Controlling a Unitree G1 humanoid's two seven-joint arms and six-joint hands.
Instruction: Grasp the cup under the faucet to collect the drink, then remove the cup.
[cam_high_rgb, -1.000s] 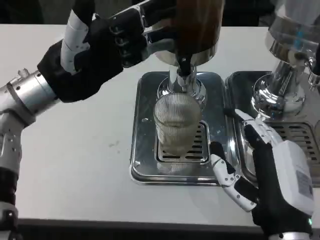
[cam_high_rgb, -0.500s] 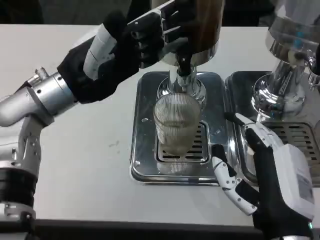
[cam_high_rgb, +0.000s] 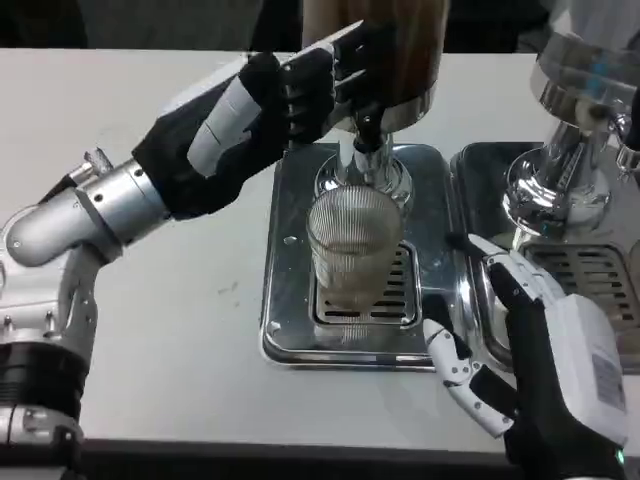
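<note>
Ribbed clear glass cup (cam_high_rgb: 354, 250) stands upright under the faucet (cam_high_rgb: 366, 150).

1. A white table (cam_high_rgb: 170, 330) fills most of the scene.
2. A second shiny drink machine (cam_high_rgb: 580, 120) stands at the far right.
3. A second metal tray (cam_high_rgb: 480, 170) sits under it, right beside the middle tray.
4. That tray has a slotted grate (cam_high_rgb: 595, 275) on its near part.
</note>
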